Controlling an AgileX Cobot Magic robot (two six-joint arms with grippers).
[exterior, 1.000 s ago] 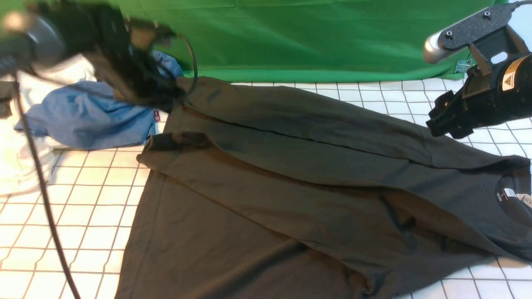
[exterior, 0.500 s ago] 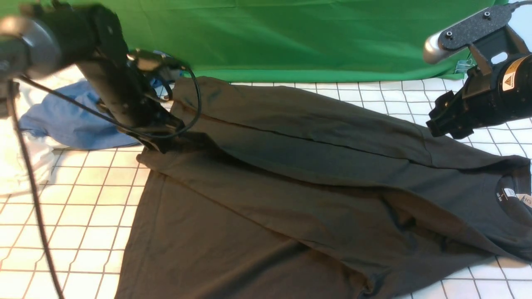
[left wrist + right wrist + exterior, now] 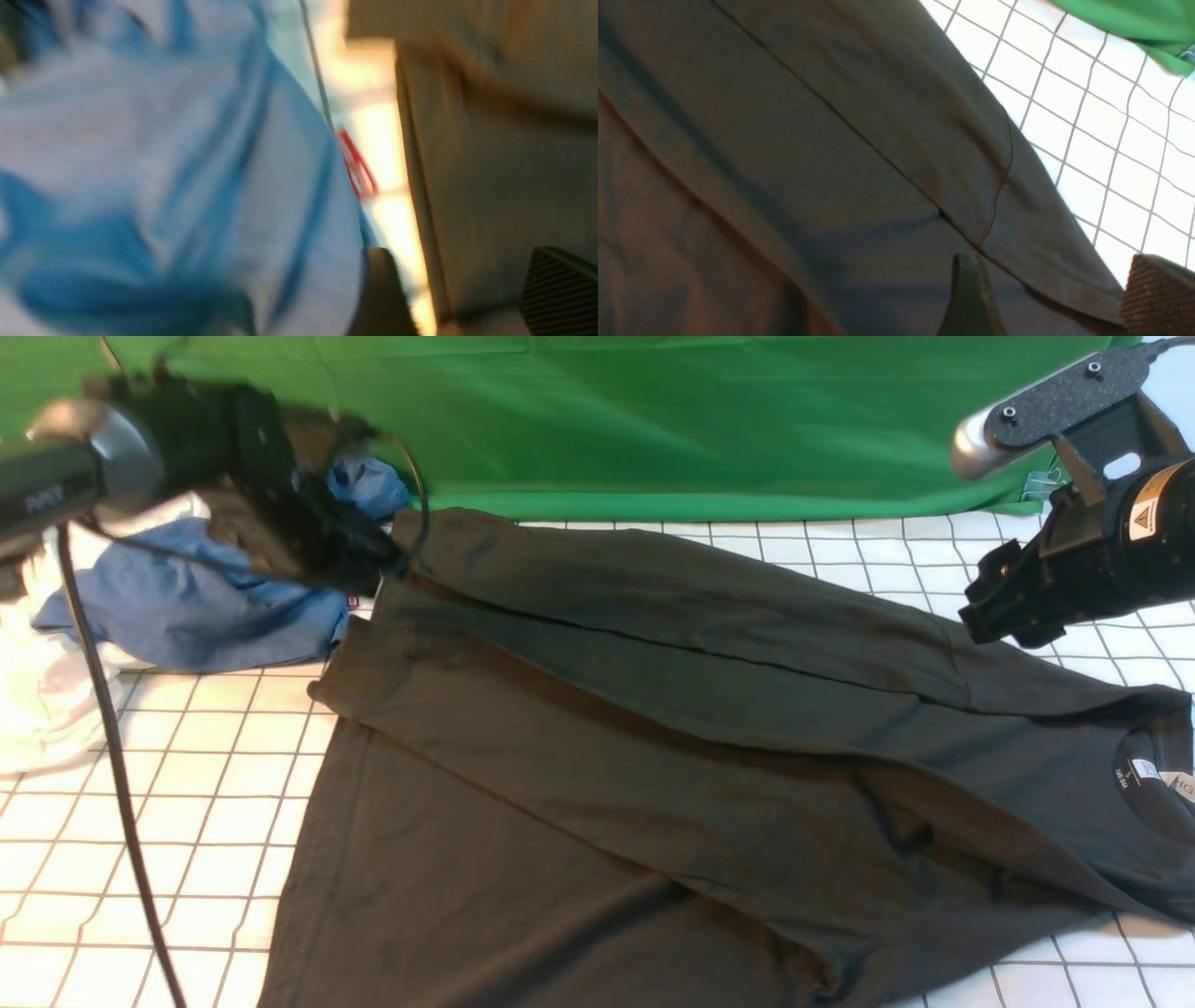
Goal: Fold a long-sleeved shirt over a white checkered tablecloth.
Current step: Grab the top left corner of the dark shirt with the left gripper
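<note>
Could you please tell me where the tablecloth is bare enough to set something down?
Bare tablecloth lies near left, bordered by the white garment, blue garment and shirt; also a far-right strip between the green backdrop and shirt. The far left is crowded.

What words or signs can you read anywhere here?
"HG", seemingly, cut by the picture's edge: white neck label of the long-sleeved shirt.
Too small: print inside the collar.
Warning triangle: yellow sticker on the right arm; its print too small.
Too blurred: red tag on the blue garment.
</note>
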